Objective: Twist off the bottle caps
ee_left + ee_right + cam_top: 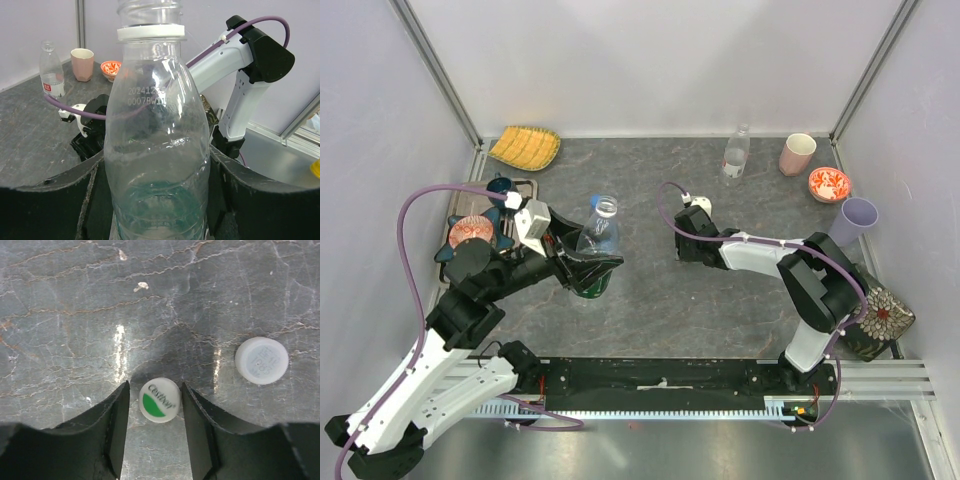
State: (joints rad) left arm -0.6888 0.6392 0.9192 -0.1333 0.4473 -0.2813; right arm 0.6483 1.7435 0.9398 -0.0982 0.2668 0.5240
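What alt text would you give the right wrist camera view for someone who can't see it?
A white-and-green bottle cap lies logo-up on the dark marbled table, between the open black fingers of the right gripper. A plain white cap lies apart from it on the table, toward the right side of the picture.

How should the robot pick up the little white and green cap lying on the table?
Pinch the white-and-green cap by its round side wall, coming straight down from above. It lies flat, printed top up, too low to grab any other way. The right gripper hangs open with a finger on each side, so closing should do.
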